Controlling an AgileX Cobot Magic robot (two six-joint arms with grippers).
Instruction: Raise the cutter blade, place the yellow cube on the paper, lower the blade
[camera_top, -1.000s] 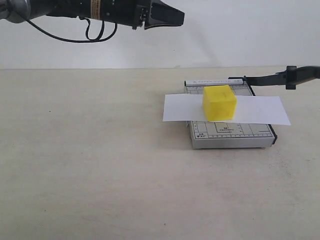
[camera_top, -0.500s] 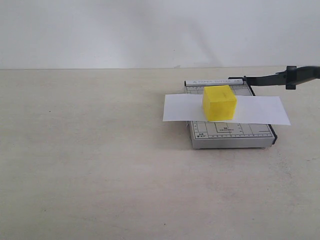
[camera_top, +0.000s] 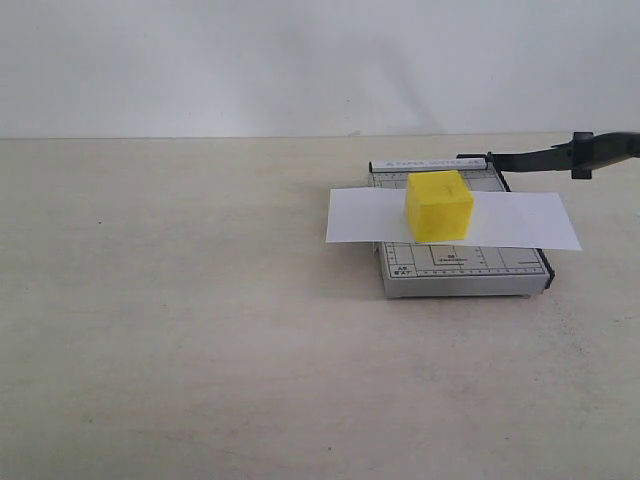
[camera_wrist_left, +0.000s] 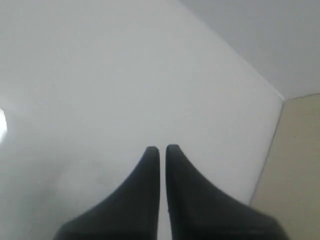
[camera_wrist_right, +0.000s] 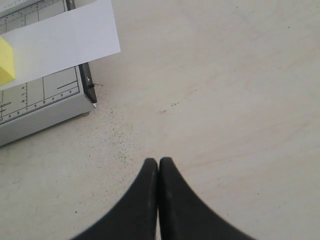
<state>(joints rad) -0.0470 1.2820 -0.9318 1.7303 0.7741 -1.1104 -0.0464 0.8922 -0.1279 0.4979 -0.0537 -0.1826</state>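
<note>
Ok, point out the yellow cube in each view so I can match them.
Exterior: yellow cube on the paper, right of centre.
Left wrist: not in it.
Right wrist: only its corner shows at the frame edge, on the paper.
Shared landmark: the paper's end overhanging the cutter base.

The left arm, which a second ago hangs across the top left and middle above the surface (camera_top: 200, 330), is out of the exterior view now, its tool (camera_wrist_left: 162, 149) seen only by the wrist camera.
</note>
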